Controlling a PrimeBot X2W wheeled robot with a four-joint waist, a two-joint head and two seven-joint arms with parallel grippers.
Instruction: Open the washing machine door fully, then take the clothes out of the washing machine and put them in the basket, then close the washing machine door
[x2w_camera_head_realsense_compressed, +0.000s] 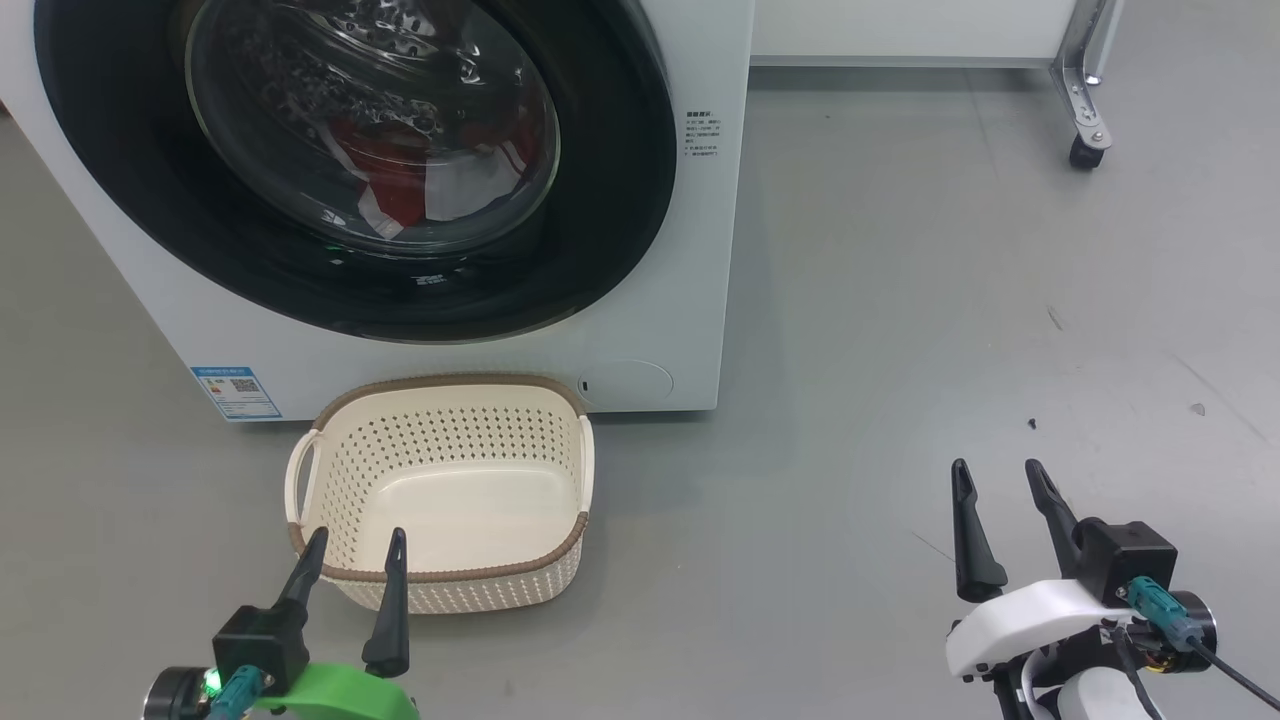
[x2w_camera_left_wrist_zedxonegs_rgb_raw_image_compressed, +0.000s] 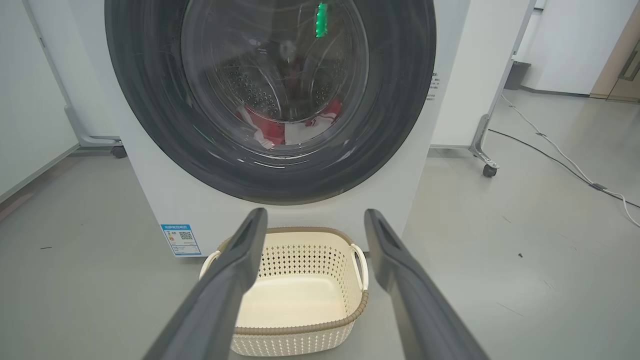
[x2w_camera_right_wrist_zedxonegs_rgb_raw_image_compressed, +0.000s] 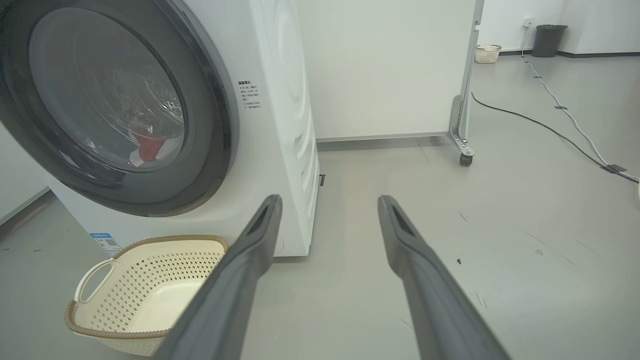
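Observation:
The white washing machine stands ahead with its round black-rimmed door shut against the front. Red and white clothes lie in the drum behind the glass, seen also as clothes and clothes. The cream basket sits empty on the floor just in front of the machine. My left gripper is open, raised above and short of the basket's near rim. My right gripper is open over bare floor well to the right of the basket. The basket lies beyond my left fingers.
A white panel on a wheeled metal leg stands behind and right of the machine. Cables run along the grey floor at the far right, with a dark bin by the wall. Open floor stretches right of the machine.

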